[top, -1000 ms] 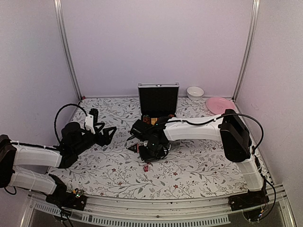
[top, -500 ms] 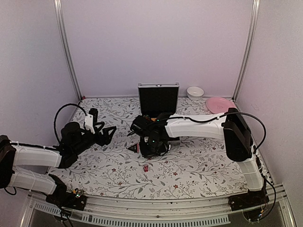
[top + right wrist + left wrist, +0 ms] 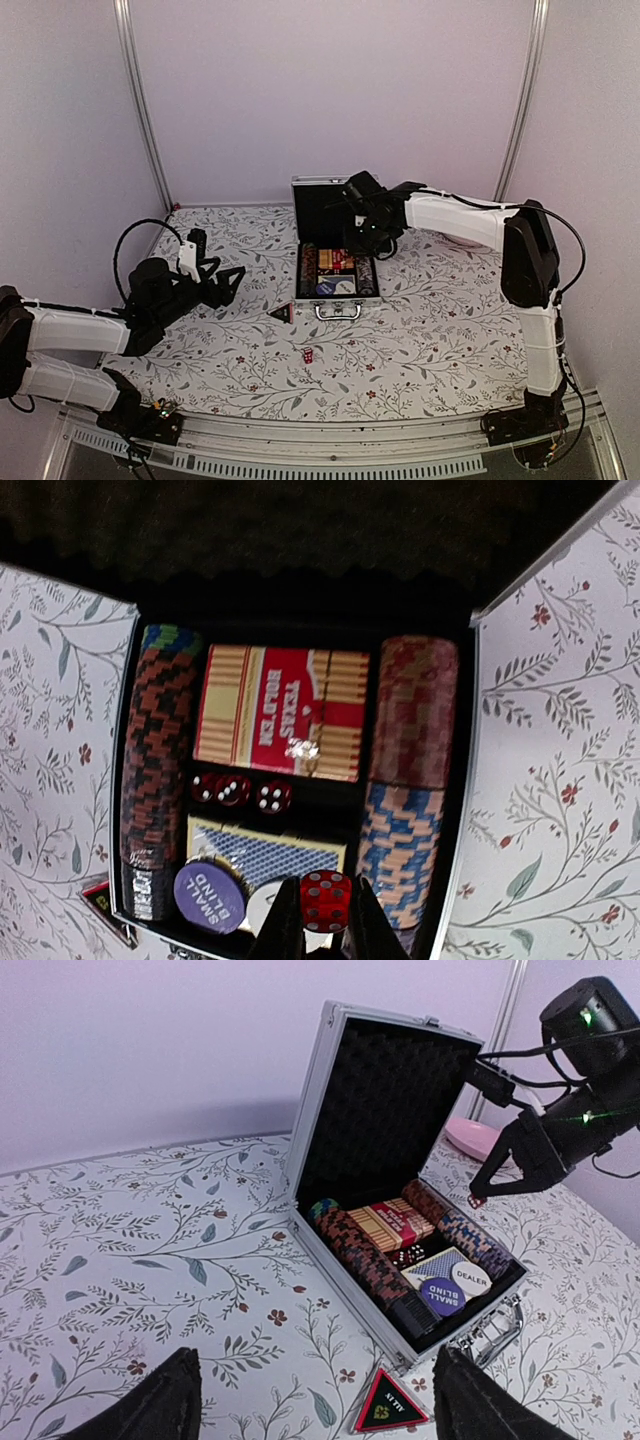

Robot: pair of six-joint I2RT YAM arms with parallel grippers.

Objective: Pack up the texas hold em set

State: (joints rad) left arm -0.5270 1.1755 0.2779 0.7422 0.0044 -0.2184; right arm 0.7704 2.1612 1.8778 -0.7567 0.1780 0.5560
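Note:
The silver case (image 3: 303, 272) lies open at mid table, lid upright. In the right wrist view it holds chip rows (image 3: 160, 760), the tan-red card pack (image 3: 280, 712) and three red dice (image 3: 240, 792). My right gripper (image 3: 362, 236) hangs over the case, shut on a red die (image 3: 326, 900); it also shows in the left wrist view (image 3: 480, 1198). My left gripper (image 3: 225, 283) is open and empty, left of the case. The black triangular piece (image 3: 282, 314) lies by the case's front left corner, right of my left gripper (image 3: 170, 1400). Another red die (image 3: 308, 355) lies on the table nearer me.
A pink plate (image 3: 463, 221) and a white bowl (image 3: 412, 195) stand at the back right, beyond the case. Walls with metal posts close the back and sides. The floral cloth (image 3: 430, 330) covers the whole table.
My right arm has lifted from the table in front of the case and swung back over it, carrying a red die. The case's inside now shows. The left arm has not moved.

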